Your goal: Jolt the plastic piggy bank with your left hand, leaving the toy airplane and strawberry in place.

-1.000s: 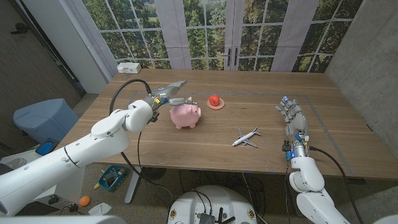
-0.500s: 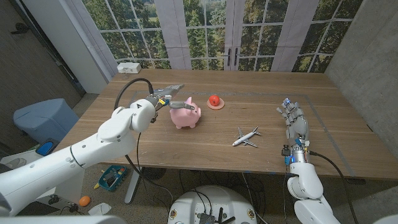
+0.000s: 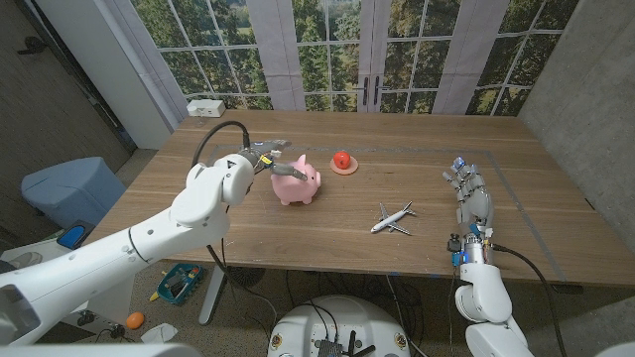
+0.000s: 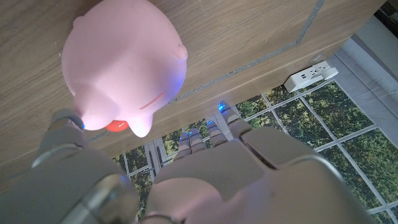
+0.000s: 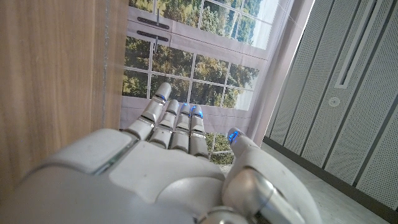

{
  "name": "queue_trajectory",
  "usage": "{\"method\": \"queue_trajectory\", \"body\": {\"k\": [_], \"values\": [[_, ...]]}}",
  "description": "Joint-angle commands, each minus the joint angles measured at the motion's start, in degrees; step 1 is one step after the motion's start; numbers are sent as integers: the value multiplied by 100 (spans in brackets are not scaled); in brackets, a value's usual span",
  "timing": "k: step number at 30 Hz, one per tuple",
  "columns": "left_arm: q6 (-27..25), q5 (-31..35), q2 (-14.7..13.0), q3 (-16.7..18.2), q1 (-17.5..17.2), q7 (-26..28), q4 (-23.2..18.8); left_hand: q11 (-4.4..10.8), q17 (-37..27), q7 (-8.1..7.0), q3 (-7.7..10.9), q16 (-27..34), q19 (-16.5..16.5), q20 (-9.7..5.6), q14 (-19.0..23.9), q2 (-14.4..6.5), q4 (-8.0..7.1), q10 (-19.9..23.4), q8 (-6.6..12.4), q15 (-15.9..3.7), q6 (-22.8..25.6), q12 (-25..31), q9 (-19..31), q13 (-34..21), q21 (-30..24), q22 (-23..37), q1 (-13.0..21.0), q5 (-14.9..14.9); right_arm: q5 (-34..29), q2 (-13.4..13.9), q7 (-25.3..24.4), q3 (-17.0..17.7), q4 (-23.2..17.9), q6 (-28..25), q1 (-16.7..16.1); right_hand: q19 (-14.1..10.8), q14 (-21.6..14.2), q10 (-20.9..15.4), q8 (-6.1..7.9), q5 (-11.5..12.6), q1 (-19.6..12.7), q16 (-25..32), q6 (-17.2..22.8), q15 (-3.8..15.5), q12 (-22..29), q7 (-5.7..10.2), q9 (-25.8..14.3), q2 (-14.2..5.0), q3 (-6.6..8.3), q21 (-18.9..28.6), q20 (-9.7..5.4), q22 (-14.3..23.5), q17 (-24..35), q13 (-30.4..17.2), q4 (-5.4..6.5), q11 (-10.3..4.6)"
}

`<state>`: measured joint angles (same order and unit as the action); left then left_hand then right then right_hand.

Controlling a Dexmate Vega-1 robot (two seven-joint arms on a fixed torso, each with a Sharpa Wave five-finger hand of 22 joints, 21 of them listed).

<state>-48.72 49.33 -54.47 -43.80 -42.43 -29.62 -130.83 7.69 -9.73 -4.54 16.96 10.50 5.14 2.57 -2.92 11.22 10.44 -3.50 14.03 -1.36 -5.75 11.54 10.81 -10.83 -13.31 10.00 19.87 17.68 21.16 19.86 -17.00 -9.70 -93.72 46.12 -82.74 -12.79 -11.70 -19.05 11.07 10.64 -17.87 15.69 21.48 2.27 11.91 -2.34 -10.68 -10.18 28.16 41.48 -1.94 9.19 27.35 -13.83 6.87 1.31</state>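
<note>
The pink plastic piggy bank [image 3: 296, 183] stands left of the table's middle, seen from above as the piggy bank [image 4: 121, 68] in the left wrist view. My left hand [image 3: 269, 157] is at its left rear with fingers stretched out and apart, holding nothing. Its thumb [image 4: 65, 121] lies against the pig's side. The red strawberry [image 3: 341, 159] sits on a small orange disc just right of and behind the pig. The white toy airplane [image 3: 393, 218] lies nearer the front, right of the middle. My right hand [image 3: 468, 193] hovers edge-down above the table far right, fingers straight, holding nothing.
A white power strip [image 3: 206, 106] lies at the table's far left corner. A blue bin [image 3: 69, 188] stands on the floor left of the table. Grey tape lines [image 3: 501, 178] run along the tabletop near my right hand.
My left arm has swung in toward the pig, and the hand's fingers have dropped lower beside it. The pig, strawberry and airplane stay about where they were. The right hand has shifted and risen a little.
</note>
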Motion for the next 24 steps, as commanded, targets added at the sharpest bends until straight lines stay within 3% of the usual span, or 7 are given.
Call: {"method": "queue_trajectory", "body": {"k": [1, 6, 10, 13, 18, 24], "values": [[-294, 1069, 326, -380, 367, -1217, 237, 21, -34, -76, -72, -27, -8, 48, -82, -8, -8, -47, -1, 55, -56, -2, 18, -10, 33, 23, 137, 80, -394, -142, -165, 48, 96, 96, 58, -49, -62, -52, 27, 3, 0, 37, 52, 136, 24, 12, -18, -21, 23, -34, -232, 34, 11, -8, -41, -27], [-150, 1486, 519, -423, 429, -1551, 405, 167, -32, -179, -167, -10, 37, 25, -64, -26, -7, 75, 46, 61, 59, 33, 19, -10, 52, 24, 320, 140, -600, -219, -260, 79, 155, 180, 73, -63, -67, -71, 29, 1, 2, 43, 61, 144, 32, 20, -18, -16, 24, -49, -231, 35, 10, -3, -59, -33], [275, 1418, 578, -334, 492, -1744, 519, 171, -31, -192, -210, -2, 53, 35, -44, -33, -7, 122, 58, 56, 88, 42, 19, -11, 64, 24, 417, 166, -717, -280, -314, 104, 217, 275, 76, -81, -78, -72, 30, 1, 6, 50, 65, 155, 31, 26, -18, -17, 26, -57, -233, 36, 9, 1, -65, -28], [296, 1658, 716, -346, 550, -2026, 626, 113, -31, -201, -234, -4, 53, 26, -48, -37, -8, 104, 42, 56, 48, 30, 19, -11, 73, 24, 473, 182, -760, -308, -322, 114, 273, 339, 79, -89, -83, -82, 32, 1, 4, 52, 71, 155, 35, 28, -18, -18, 32, -66, -233, 36, 6, 4, -76, -30], [270, 2185, 985, -382, 669, -2671, 888, -215, -32, -120, -409, -21, 11, 63, -125, -39, -26, -116, -97, 165, -308, -51, 21, -17, 134, 30, 774, 269, -853, -371, -349, 141, 366, 460, 96, -103, -92, -101, 32, 3, -22, 55, 76, 158, 42, 41, -18, -13, 46, -80, -234, 37, -4, 9, -120, -33], [445, 2250, 1179, -202, 586, -2744, 1076, -222, -33, -135, -465, 2, 28, 65, -68, -39, -34, -140, -103, 206, -326, -51, 21, -19, 135, 32, 843, 284, -1019, -398, -417, 203, 295, 416, 66, -125, -105, -112, 36, 1, -31, 65, 90, 162, 45, 42, -18, -14, 52, -92, -235, 38, -5, 13, -146, -41]]}}
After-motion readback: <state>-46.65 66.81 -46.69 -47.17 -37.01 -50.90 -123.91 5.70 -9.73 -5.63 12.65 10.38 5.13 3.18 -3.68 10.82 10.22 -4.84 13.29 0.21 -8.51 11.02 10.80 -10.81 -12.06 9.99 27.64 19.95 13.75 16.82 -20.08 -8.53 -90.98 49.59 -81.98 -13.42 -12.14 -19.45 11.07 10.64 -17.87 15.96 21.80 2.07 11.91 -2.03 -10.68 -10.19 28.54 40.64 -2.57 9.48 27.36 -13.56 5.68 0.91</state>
